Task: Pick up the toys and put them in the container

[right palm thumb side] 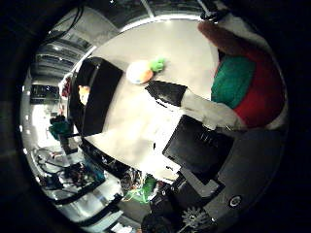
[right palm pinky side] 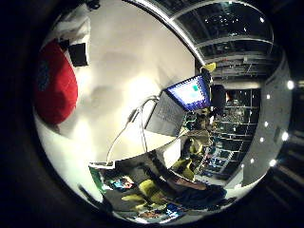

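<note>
A red plush toy (right palm thumb side: 260, 99) with a green patch and white trim sits right against my palm. My right hand (right palm thumb side: 194, 104) has its white and black fingers curled against it, and another finger (right palm pinky side: 76, 40) shows beside the toy's red body (right palm pinky side: 54, 85). Below on the white table (right palm thumb side: 141, 126) stands a black container (right palm thumb side: 99, 97) with an orange toy (right palm thumb side: 83, 92) inside. A white, orange and green toy (right palm thumb side: 144, 70) lies on the table just beside the container.
An open laptop (right palm pinky side: 173, 111) with a lit screen stands near the table's far edge (right palm pinky side: 142, 154). Beyond that edge are yellow-green chairs (right palm pinky side: 152, 190) and room clutter.
</note>
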